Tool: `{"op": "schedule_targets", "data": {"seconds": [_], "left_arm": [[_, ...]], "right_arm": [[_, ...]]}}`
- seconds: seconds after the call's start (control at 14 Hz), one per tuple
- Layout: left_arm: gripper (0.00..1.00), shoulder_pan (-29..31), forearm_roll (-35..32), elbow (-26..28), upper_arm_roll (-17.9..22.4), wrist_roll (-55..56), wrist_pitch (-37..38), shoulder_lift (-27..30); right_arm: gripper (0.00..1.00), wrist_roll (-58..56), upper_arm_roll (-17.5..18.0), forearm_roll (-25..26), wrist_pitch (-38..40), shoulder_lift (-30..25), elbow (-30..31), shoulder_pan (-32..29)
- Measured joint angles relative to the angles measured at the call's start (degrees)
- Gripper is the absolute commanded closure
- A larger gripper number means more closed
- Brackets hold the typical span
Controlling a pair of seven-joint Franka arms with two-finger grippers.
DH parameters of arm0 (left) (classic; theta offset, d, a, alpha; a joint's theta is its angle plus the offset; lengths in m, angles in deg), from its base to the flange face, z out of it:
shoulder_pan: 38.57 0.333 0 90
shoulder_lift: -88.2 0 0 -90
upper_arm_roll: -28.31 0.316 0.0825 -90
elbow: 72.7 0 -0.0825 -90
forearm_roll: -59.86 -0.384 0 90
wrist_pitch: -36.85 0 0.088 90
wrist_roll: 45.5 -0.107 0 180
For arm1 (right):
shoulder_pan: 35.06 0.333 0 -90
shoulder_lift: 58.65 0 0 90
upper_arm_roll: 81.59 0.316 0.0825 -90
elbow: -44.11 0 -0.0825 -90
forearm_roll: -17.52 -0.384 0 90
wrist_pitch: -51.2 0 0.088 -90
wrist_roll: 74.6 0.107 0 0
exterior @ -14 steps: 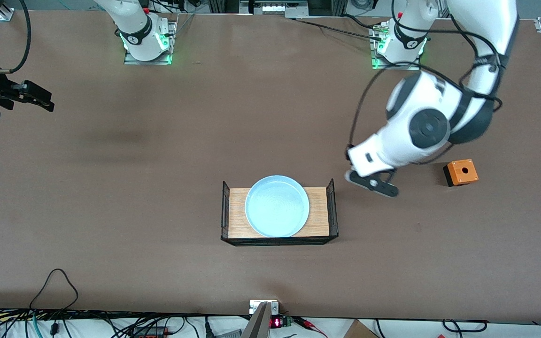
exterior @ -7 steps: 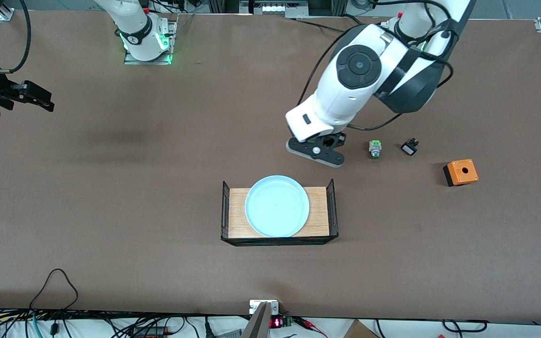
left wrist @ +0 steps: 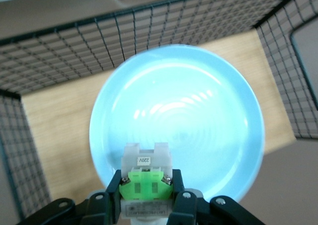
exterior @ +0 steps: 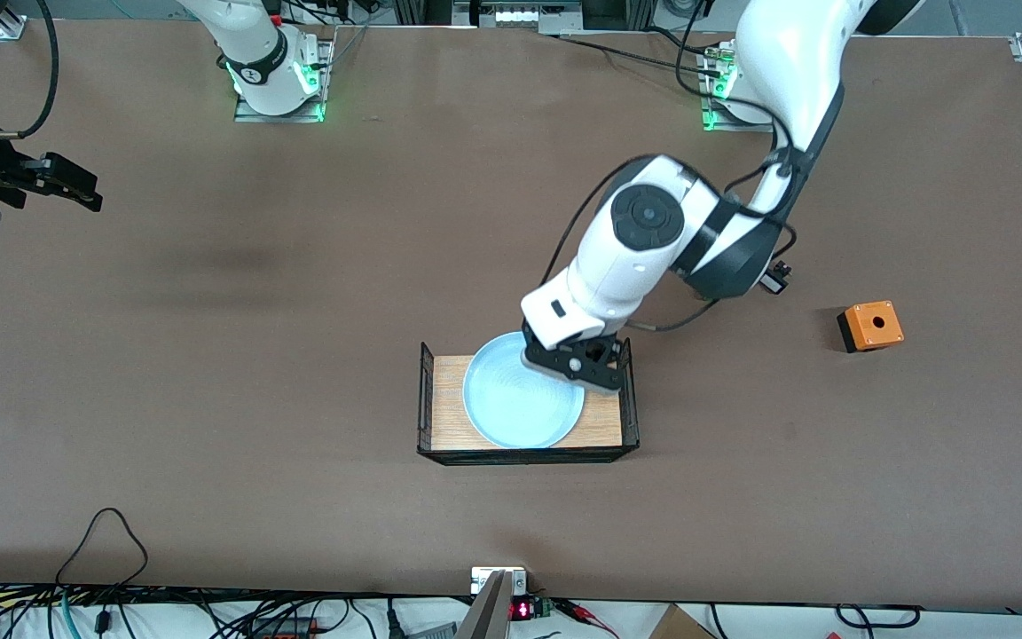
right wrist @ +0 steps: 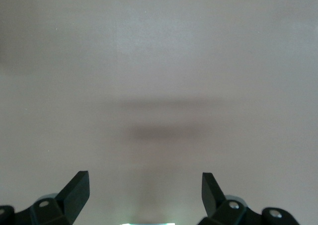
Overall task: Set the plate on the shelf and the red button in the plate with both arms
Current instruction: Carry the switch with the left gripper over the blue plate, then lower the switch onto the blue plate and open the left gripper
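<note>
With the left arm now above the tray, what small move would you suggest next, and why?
Probably lower the left gripper a little and open its jaws: it holds the red button over the plate, which lies in the tray. The right gripper waits, open, over bare table.

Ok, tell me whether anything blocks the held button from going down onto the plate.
Nothing visible does. The left claw holds the red button directly over the plate, whose surface below is bare; the wire rack walls stand off beside it.

Pale blue plate (exterior: 515,404), green-and-white red button (left wrist: 146,178), black mesh tray (exterior: 429,390), orange box (exterior: 871,325), brown table (exterior: 209,355).
</note>
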Motion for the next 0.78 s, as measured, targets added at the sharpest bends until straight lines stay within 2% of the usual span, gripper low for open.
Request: {"op": "schedule_targets", "data": {"seconds": [0.5, 0.78], "left_arm": [[0.86, -0.08, -0.26, -2.23, 0.14, -0.03, -4.23, -1.68], [0.84, -0.08, -0.26, -4.8, 0.21, -0.03, -6.54, -5.25]], "right_arm": [[0.0, 0.0, -0.09, 0.0, 0.0, 0.0, 0.0, -0.14], [0.0, 0.0, -0.17, 0.0, -0.01, 0.0, 0.0, -0.22]]}}
